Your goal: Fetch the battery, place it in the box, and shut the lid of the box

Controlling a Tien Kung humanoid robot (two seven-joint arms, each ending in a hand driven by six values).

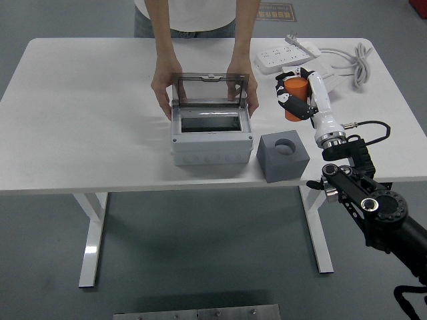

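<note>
Our right hand (297,100) grips the orange battery (294,100) above the table (80,100); swinging left, we may clip the person's hand (241,83) holding the box (211,139) lid (209,88).

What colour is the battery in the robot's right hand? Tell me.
Orange; the battery shows plainly in the head view, gripped by the right hand.

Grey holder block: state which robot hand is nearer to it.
Right. The right hand is above and beyond the grey holder block, its fingers wrapped around the orange battery lifted clear of the block's empty hole. The left hand is out of view.
</note>
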